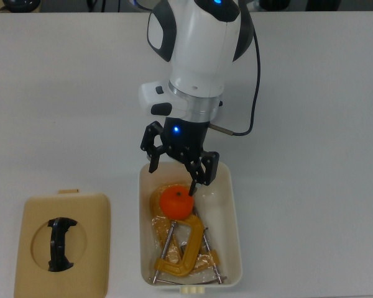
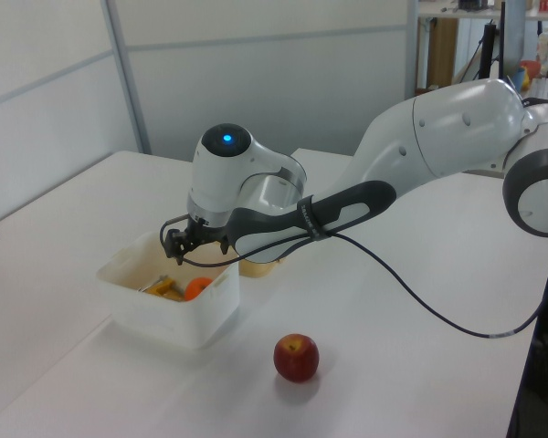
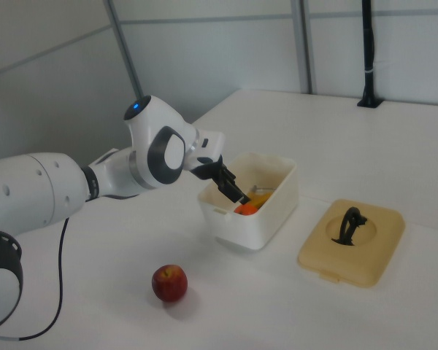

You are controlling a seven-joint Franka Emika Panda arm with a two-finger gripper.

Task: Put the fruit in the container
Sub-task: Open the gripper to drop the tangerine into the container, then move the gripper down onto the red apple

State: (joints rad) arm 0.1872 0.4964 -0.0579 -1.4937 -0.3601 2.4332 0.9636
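Over the off-white plastic tub [image 1: 234, 211] my claw [image 1: 176, 167] hangs wide open and empty, the bright orange mandarin [image 1: 176, 202] dropped inside, so next I fetch the dark red apple [image 2: 296, 356].

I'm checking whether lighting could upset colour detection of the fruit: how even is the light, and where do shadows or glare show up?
Top view: even, soft light; the orange sits in the tub unshaded, with only a faint shadow under the open hand. Left view: the apple casts a soft, weak shadow on the table. Right view: the apple shows a small highlight; no strong glare.
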